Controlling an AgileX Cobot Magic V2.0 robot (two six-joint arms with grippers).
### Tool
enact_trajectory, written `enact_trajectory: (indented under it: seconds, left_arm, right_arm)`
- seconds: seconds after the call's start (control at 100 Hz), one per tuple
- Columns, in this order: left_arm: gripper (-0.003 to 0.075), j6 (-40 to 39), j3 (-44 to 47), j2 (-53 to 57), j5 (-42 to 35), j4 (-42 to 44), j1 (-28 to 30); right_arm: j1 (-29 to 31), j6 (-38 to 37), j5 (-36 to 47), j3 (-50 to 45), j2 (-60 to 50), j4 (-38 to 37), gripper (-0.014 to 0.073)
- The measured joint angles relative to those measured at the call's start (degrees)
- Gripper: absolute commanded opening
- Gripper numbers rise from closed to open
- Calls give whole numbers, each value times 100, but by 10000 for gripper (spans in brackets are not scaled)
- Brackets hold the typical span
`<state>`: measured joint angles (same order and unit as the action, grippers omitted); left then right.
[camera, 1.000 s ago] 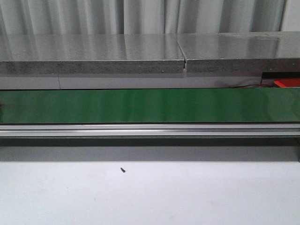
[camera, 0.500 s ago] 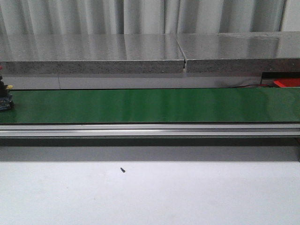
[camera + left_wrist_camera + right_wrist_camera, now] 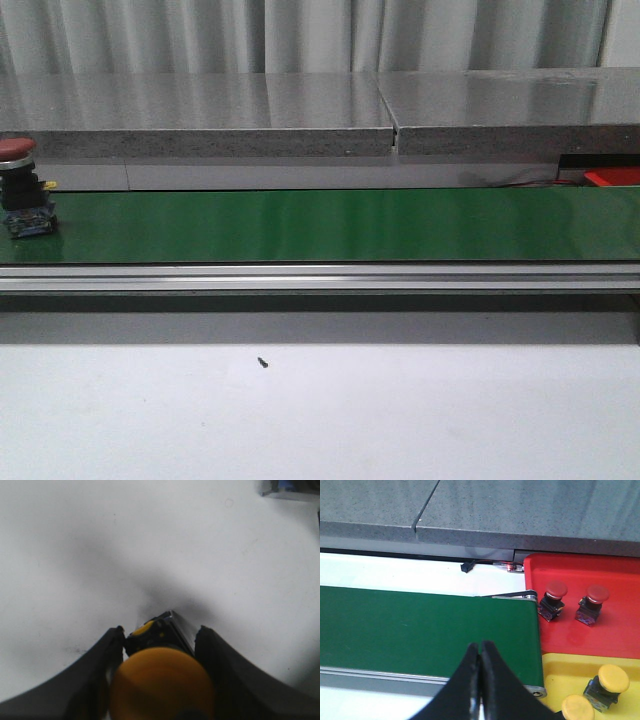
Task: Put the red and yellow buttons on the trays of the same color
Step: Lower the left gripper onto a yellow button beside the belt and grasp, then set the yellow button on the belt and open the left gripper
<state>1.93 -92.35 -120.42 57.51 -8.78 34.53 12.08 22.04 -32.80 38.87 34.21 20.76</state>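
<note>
Gripping a red button, your left pincer has its fingers closed against the button's dark body. Your right pincer is pressed shut and empty above the green belt; the red tray lies beside it. The button looks rigid and light; take the body, not the domed cap.

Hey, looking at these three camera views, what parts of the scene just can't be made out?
- Front view: neither arm shows; the red tray is only a sliver cut by the right edge.
- Left wrist view: the red button in the left gripper is blurred, its base hidden by its own cap.
- Right wrist view: the yellow tray is cut by the frame edges, so its button count is uncertain; the shut right gripper hides some green conveyor belt.
</note>
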Motion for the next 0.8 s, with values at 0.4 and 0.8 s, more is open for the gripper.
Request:
enact_trajectory:
  seconds: [0.4, 0.8]
  left_arm:
    - [179, 187, 0, 936, 31, -1, -202]
    - [181, 325, 0, 1371, 343, -49, -1271]
  right_arm:
    - [0, 0, 0, 0, 0, 0, -59]
    - [0, 0, 0, 0, 0, 0, -59]
